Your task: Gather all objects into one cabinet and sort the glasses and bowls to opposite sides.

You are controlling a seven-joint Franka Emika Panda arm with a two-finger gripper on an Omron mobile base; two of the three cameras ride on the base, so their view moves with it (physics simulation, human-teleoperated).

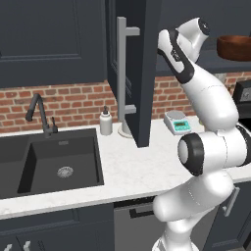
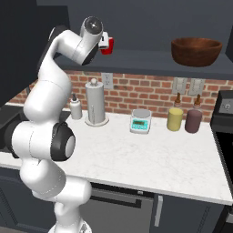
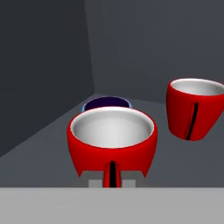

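Observation:
The navy cabinet's door (image 1: 142, 73) with its grey bar handle (image 1: 121, 73) stands open. My gripper (image 3: 113, 179) reaches inside at the shelf's left end, shut on a red cup (image 3: 112, 140) whose body hides the fingertips; the same gripper (image 2: 104, 44) and red cup (image 2: 108, 45) show from the right base. A second red cup (image 3: 192, 109) stands to its right. A small blue bowl (image 3: 107, 103) sits behind the held cup, in the back left corner. The wide brown bowl (image 2: 196, 51) rests at the shelf's right end (image 1: 234, 46).
On the white counter (image 2: 150, 159) below stand a paper towel holder (image 2: 95, 102), a soap bottle (image 1: 105, 121), a small scale (image 2: 140, 120), and a yellow jar (image 2: 174, 119) beside a maroon jar (image 2: 193, 120). The sink (image 1: 59, 162) and faucet (image 1: 41, 115) lie left; a stove (image 2: 225, 107) is right.

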